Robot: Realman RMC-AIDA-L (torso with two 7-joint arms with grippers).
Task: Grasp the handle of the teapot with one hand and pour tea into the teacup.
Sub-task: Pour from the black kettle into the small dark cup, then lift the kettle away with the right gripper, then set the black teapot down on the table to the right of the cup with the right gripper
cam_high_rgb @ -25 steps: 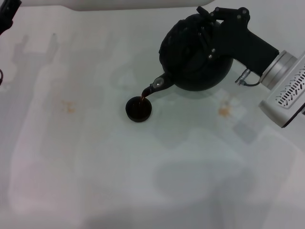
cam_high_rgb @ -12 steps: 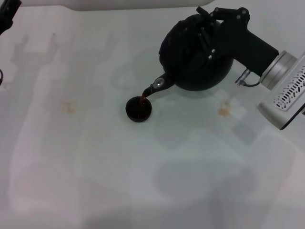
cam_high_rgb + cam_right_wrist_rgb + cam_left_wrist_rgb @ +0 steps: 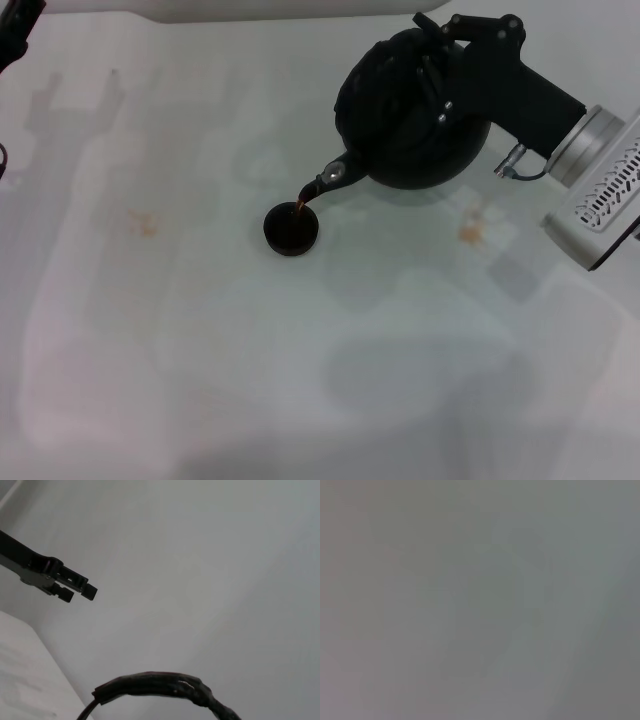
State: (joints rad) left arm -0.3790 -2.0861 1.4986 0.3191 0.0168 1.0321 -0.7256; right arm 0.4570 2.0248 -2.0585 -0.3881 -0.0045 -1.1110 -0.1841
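While a thin brown stream of tea (image 3: 301,203) runs from its short spout (image 3: 327,182), the teapot (image 3: 410,110) hangs tilted above the pale table (image 3: 300,380), toward the far right of the scene, its spout pointing down and to the left. The right gripper (image 3: 440,60) reaches in from the right on a black body and silver wrist, its fingers closed around the handle (image 3: 425,55) at the top of the round black pot, bearing its weight. Just below the spout's tip, left of the pot and nearer the robot, the teacup (image 3: 291,229) stands on the table, small and dark, its inside showing a brownish surface where the stream lands. Faint orange stains mark the table to the left of the cup and below the pot on the right. Seen from the right wrist, a rough black arc of the handle (image 3: 160,687) crosses the frame, with the left gripper (image 3: 75,587) far off against a plain wall. That left gripper sits at the far left corner, well apart from the pot and cup; its fingers are open.
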